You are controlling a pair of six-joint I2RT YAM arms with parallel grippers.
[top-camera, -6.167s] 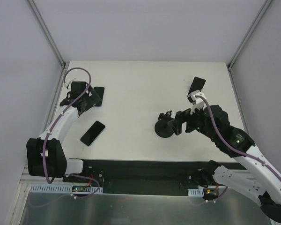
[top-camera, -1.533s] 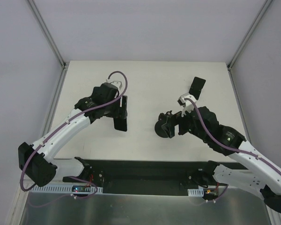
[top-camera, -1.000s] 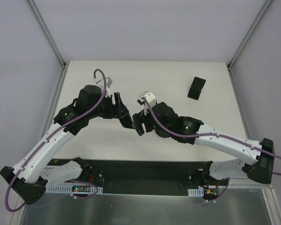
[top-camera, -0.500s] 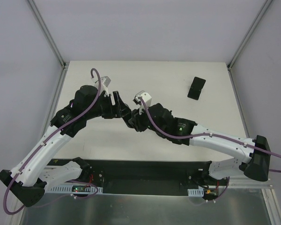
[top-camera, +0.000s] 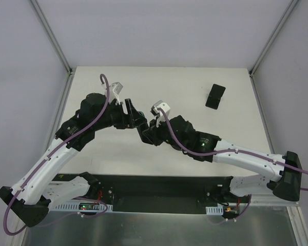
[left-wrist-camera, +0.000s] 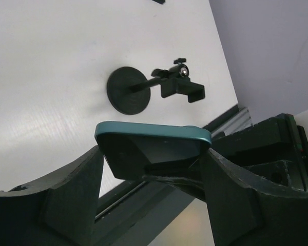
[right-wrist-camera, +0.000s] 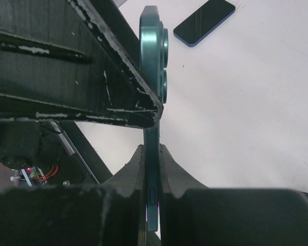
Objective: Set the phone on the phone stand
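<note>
The phone (top-camera: 140, 123), dark with a teal rim (left-wrist-camera: 154, 134), hangs in the air over the middle of the table, held by the right arm. My left gripper (top-camera: 134, 115) is opening across the phone's width, and its fingers (left-wrist-camera: 72, 189) are letting go of both long edges. My right gripper (top-camera: 147, 134) is shut on the phone's flat faces from the other end. In the right wrist view the phone (right-wrist-camera: 153, 77) stands edge-on between the right gripper (right-wrist-camera: 152, 154). The phone stand (top-camera: 215, 96), small and black, sits apart at the far right of the table.
A black holder with a round base and a clamp (left-wrist-camera: 128, 91) stands on the table below the phone; the right arm hides it in the top view. A second dark phone (right-wrist-camera: 204, 21) lies flat on the table. The black base rail (top-camera: 159, 187) runs along the near edge.
The right arm swung left from the round-based holder to the phone in the left gripper, and its jaws closed on the phone. The left gripper lifted the phone, carried it to the middle of the table and began to open.
</note>
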